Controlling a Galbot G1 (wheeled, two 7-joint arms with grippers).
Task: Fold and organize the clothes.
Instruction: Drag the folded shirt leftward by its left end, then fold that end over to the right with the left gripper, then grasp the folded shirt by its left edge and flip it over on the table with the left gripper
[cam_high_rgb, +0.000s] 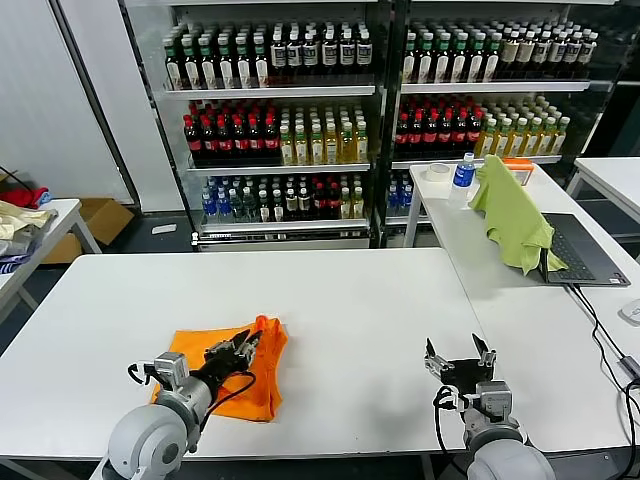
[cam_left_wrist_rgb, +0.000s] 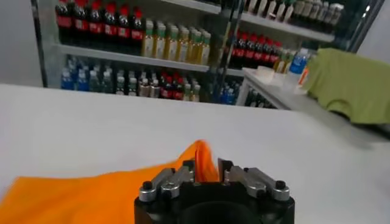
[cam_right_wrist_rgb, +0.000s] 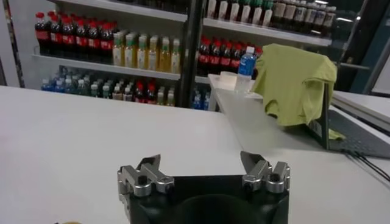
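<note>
left pincer (cam_high_rgb: 247, 343) releases orange t-shirt (cam_high_rgb: 225, 380) edge; right pincer (cam_high_rgb: 459, 352) hovers open.

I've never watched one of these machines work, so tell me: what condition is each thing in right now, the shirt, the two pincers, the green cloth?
orange T-shirt: partly folded, lying on the white table, one edge being released
left pincer: opening, letting go of the shirt's edge
right pincer: open, holding nothing, above bare table
green cloth: draped over an open laptop on the far table
</note>
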